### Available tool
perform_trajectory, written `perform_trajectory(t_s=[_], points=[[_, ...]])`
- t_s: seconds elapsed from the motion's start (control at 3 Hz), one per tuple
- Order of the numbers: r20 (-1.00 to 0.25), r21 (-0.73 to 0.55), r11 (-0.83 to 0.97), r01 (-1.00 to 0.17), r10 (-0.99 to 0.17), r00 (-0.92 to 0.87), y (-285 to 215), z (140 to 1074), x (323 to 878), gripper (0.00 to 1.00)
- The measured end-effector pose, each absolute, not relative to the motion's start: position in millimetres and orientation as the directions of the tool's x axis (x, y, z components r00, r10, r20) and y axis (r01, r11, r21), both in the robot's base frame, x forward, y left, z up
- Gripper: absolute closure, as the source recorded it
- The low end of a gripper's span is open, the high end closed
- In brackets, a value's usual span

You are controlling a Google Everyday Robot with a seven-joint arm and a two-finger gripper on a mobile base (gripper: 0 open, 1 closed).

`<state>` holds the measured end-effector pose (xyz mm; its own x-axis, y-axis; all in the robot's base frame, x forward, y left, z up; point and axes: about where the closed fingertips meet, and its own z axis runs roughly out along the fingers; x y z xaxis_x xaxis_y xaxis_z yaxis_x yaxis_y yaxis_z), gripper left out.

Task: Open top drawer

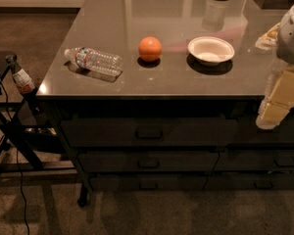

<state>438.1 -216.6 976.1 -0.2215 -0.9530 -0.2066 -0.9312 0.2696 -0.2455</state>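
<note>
where the glossy grey counter (137, 77) meets its front edge, the top drawer (112, 132) sits just beneath, shut flush, its small bar handle (149, 132) centred. the gripper (267, 117) hangs at the right, higher than the counter top; it is open. on top lie a water bottle (94, 60), a white bowl (210, 49) and an orange (150, 48).

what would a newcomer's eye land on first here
The orange sphere sits in the middle of the counter, between a plastic bottle lying on its side to the left and a white bowl to the right. Below, the top drawer is shut, and the claw hangs at the far right, well above its level.
</note>
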Motion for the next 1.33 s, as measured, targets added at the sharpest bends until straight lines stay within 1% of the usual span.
perform_trajectory(t_s=[0.33, 0.67, 1.33], points=[[-0.205, -0.254, 0.268, -0.929, -0.954, -0.219, -215, 973, 438, 0.0], [-0.222, -0.231, 0.274, -0.934, -0.949, -0.224, -206, 944, 440, 0.0], [-0.202, -0.11, 0.244, -0.964, -0.955, -0.218, -172, 863, 453, 0.0]])
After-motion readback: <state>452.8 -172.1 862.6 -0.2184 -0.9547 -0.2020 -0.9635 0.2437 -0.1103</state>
